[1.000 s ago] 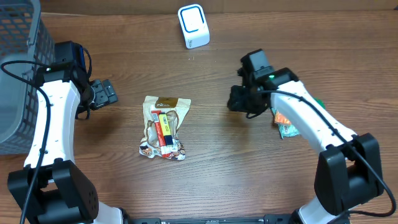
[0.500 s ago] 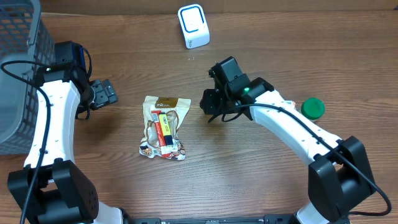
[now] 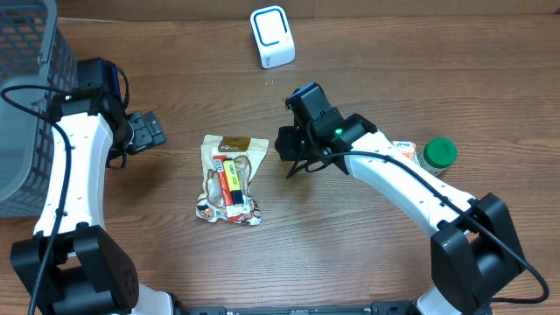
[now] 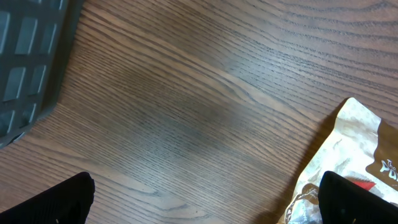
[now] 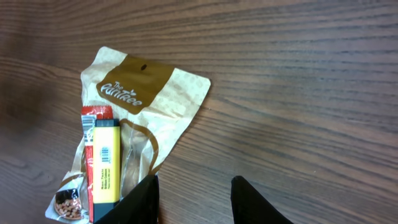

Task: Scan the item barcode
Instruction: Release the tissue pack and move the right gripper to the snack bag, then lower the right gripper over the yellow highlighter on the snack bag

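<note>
We see the snack pouch [image 3: 232, 179] lying flat on the wooden table [image 3: 350, 254], its brown header toward the far edge. A yellow bar [image 3: 234, 182] with a printed barcode lies on the pouch's face, and a red strip [image 3: 224, 184] lies along the bar's left side. In the right wrist view the pouch [image 5: 140, 106] fills the left half, and the barcode on the yellow bar [image 5: 106, 163] reads clearly.

Just right of the pouch hangs the right gripper [image 3: 292, 156]. Its fingers [image 5: 142, 200] stand partly apart, with only bare wood between them, and they hold nothing. They do not touch the table.

Left of the pouch and a little farther off, the left gripper [image 3: 149, 131] has its fingers [image 4: 59, 202] spread wide and empty. Its wrist camera catches a corner of the pouch [image 4: 351, 155] at the right edge.

Beyond the pouch, near the far edge of the table, sits the white barcode scanner [image 3: 272, 36] with its blue-rimmed face up. Well left of the pouch stands a grey plastic basket [image 3: 26, 105]. Well right of the pouch, past the right arm, we find a green-capped item [image 3: 440, 152] with a small printed packet [image 3: 403, 146] just beside it
</note>
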Controlling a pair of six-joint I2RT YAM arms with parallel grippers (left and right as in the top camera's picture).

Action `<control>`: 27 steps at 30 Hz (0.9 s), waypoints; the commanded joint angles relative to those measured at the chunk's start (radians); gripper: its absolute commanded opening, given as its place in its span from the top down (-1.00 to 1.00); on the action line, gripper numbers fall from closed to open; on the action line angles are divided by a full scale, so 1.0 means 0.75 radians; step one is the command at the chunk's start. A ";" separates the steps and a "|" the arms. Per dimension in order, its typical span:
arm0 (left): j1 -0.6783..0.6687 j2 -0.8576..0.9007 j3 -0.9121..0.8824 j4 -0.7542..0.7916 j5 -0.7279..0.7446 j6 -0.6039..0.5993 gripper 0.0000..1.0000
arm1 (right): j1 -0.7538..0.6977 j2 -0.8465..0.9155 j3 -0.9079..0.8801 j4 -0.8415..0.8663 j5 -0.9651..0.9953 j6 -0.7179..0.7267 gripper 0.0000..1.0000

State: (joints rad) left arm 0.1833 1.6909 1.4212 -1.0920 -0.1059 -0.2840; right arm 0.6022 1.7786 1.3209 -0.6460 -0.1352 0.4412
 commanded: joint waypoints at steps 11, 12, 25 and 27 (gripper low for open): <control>-0.010 0.010 0.019 0.001 -0.002 0.020 -0.99 | 0.006 0.021 -0.098 0.108 0.029 0.017 0.24; -0.010 0.010 0.019 0.002 -0.002 0.020 -1.00 | 0.006 0.021 -0.098 0.109 0.030 0.017 0.24; -0.010 0.010 0.018 0.001 -0.002 0.020 -1.00 | 0.067 0.021 -0.098 0.172 -0.062 0.017 0.23; -0.010 0.010 0.019 0.001 -0.002 0.020 -1.00 | 0.098 0.021 -0.098 0.176 -0.061 0.033 0.23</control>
State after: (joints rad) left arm 0.1833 1.6909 1.4212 -1.0920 -0.1059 -0.2840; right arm 0.6296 1.7935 1.2533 -0.5243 -0.1539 0.4480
